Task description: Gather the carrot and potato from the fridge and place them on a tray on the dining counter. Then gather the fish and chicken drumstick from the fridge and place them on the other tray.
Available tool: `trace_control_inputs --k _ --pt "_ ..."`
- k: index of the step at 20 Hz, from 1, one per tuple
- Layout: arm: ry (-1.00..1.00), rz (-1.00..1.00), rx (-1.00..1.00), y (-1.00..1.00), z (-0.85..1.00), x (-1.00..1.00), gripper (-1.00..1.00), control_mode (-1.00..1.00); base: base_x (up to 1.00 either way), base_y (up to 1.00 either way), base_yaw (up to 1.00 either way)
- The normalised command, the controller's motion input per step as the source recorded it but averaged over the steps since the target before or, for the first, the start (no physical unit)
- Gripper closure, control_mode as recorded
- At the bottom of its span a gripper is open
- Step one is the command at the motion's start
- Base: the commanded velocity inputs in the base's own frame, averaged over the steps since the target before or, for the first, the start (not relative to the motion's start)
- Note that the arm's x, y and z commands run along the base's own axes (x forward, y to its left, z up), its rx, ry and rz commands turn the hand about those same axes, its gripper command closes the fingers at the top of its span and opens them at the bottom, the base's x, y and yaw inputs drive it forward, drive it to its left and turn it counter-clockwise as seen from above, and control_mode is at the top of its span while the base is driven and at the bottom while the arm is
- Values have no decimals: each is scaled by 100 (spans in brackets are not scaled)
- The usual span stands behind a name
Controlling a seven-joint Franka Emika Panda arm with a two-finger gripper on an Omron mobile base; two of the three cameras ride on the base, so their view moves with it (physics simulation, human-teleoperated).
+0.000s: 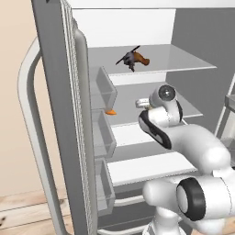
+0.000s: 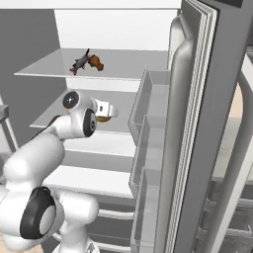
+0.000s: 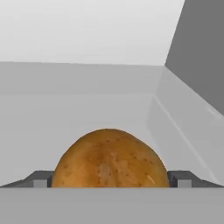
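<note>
In the hand view a brown speckled potato [image 3: 109, 159] lies on the grey fridge shelf, right between the two dark fingertips [image 3: 40, 179] of my gripper [image 3: 111, 180]. The jaws stand wide open, one on each side of the potato. From the right base view the hand [image 2: 105, 109] reaches over the middle shelf with the potato [image 2: 103, 119] just under it. An orange carrot [image 1: 110, 111] lies at the left edge of that same shelf. On the upper shelf a dark grey fish [image 1: 128, 58] and a brown chicken drumstick [image 1: 142, 60] lie side by side.
The open fridge door [image 1: 69, 119] with its clear door bins [image 1: 102, 89] stands close on the left of the arm. The other door [image 2: 197, 123] stands to the right. A lower shelf [image 1: 147, 167] lies below the arm's elbow.
</note>
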Motion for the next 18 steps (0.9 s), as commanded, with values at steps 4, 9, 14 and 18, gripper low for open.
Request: trace_control_inputs --k 4,9,14,18 --pt "9 0 16 0 100 -78 100 -100 0 0 0" --pt "13 0 17 0 86 -89 100 -100 0 0 0" --pt "15 0 18 0 30 -100 100 -100 0 0 0" --pt "18 -2 15 0 30 -97 100 -100 0 0 0"
